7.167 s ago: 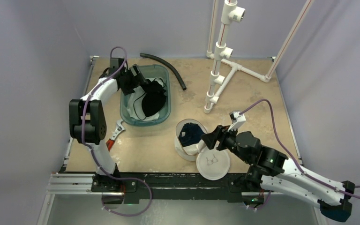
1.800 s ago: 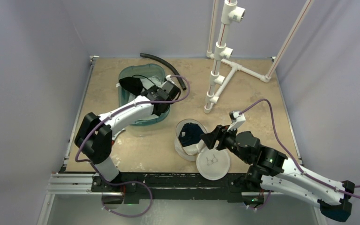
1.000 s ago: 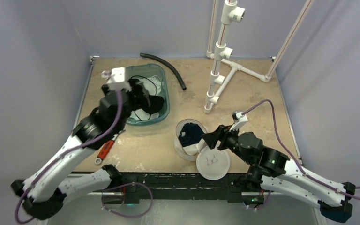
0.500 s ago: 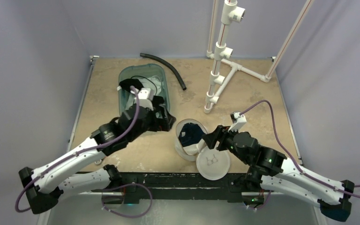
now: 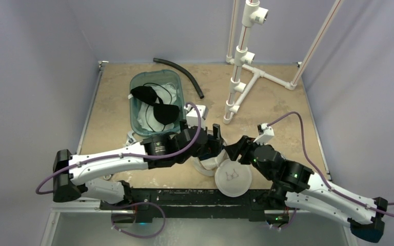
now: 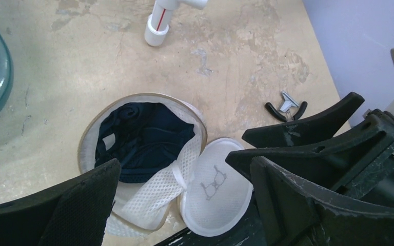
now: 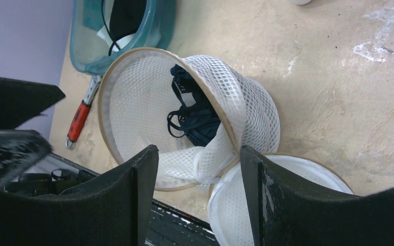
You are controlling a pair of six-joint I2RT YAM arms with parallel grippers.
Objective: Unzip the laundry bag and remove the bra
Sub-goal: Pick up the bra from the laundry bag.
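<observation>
Laundry bag (image 7: 238, 102) sits unzipped on the tabletop (image 6: 82, 61), dark bra (image 6: 143, 138) inside. Left tool (image 6: 184, 169) hovers above, spread wide, empty. Right tool (image 7: 199, 154) half-open in the air beside the bag, empty.

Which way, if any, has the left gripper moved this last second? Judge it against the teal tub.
Yes: from over the teal tub, the left gripper swung right, to above the laundry bag.

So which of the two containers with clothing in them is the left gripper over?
The white mesh laundry bag, unzipped, lid lying beside it, dark blue garment inside. The teal tub, holding black items, sits farther back.
</observation>
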